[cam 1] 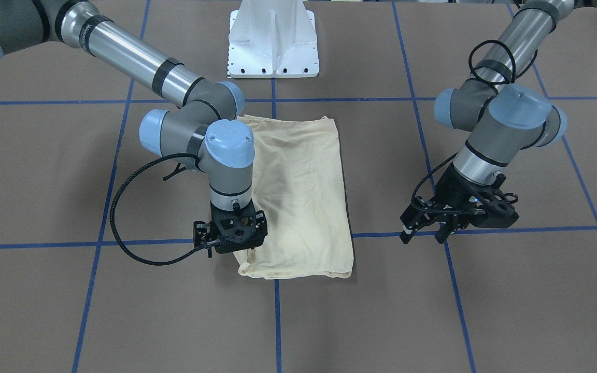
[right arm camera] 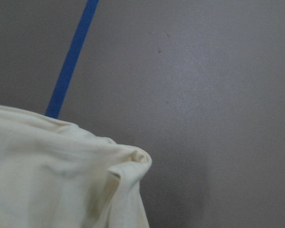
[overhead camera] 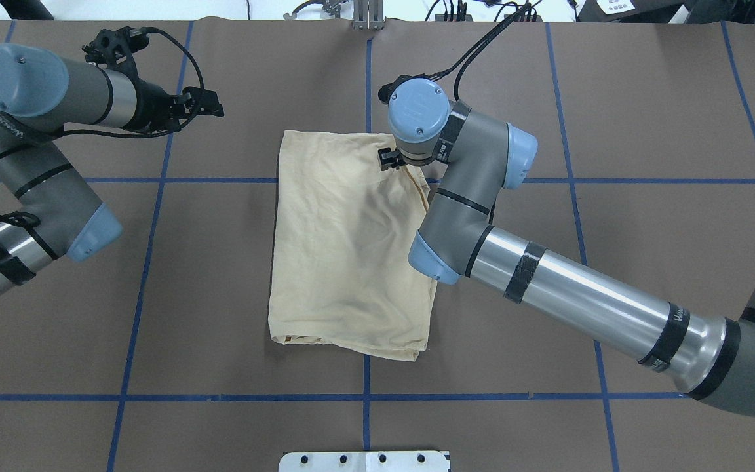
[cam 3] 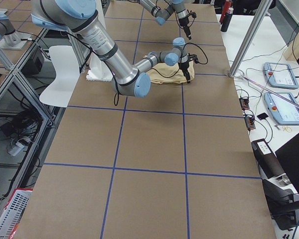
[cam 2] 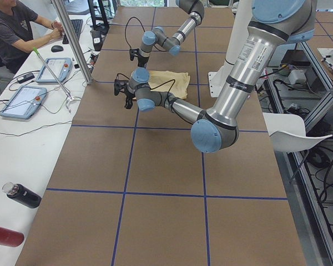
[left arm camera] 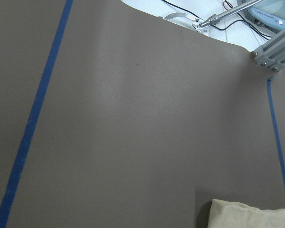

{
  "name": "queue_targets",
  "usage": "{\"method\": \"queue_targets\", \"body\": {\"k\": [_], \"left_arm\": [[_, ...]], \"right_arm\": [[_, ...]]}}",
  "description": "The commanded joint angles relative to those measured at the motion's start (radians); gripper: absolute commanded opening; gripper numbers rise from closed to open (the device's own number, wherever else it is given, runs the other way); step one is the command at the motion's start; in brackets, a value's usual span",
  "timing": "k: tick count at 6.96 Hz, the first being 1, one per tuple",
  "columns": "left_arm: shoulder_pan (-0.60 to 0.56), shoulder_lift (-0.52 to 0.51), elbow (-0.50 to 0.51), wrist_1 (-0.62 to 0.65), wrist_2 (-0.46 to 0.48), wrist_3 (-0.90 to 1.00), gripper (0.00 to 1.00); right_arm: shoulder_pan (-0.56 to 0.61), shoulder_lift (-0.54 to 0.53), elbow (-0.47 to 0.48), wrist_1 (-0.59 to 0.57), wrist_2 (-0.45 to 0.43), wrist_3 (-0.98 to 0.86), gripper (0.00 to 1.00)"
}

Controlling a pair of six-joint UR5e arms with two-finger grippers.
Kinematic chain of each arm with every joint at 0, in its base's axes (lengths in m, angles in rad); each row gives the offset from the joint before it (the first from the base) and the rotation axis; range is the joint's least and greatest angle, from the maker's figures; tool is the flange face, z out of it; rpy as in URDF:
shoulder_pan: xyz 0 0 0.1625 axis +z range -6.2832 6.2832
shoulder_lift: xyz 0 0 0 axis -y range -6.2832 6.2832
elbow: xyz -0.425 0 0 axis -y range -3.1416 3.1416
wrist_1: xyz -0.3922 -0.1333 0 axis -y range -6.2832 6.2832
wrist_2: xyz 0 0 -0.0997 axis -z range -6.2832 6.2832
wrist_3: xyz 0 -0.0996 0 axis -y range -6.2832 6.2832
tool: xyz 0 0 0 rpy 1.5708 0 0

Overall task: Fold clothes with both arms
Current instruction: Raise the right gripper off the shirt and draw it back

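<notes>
The pale cream-yellow T-shirt (cam 1: pixel 303 197) lies folded into a narrow rectangle in the middle of the table, plain side up; it also shows in the overhead view (overhead camera: pixel 345 262). My right gripper (cam 1: pixel 237 234) points down at a slight tilt onto the shirt's far right corner (right arm camera: pixel 128 164). Its fingers are mostly hidden under the wrist, so I cannot tell whether they hold the cloth. My left gripper (cam 1: pixel 424 235) hangs open and empty above bare table, well to the left of the shirt (left arm camera: pixel 247 216). In the overhead view the left gripper (overhead camera: pixel 210 105) is level with the shirt's far edge.
The white pedestal base (cam 1: pixel 273 46) stands at the robot's side of the table. Blue tape lines (overhead camera: pixel 366 396) divide the brown table surface into squares. Tablets, cables and a seated operator (cam 2: pixel 16 33) are at the far side bench.
</notes>
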Motion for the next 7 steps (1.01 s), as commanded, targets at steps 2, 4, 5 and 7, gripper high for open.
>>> {"method": "queue_targets", "body": {"k": [2,4,5,7], "left_arm": [[0.000,-0.001,0.000,0.000,0.000,-0.001,1.00],[0.000,-0.003,-0.001,0.000,-0.002,-0.001,1.00],[0.000,-0.006,-0.004,0.000,-0.003,-0.003,1.00],[0.002,-0.013,-0.026,0.002,-0.005,-0.018,1.00]], "right_arm": [[0.059,-0.035,-0.016,-0.001,0.041,-0.047,1.00],[0.131,-0.065,0.008,-0.006,0.140,-0.095,1.00],[0.151,-0.063,0.036,-0.004,0.208,-0.092,1.00],[0.171,-0.144,0.166,-0.012,0.285,-0.069,1.00]]}}
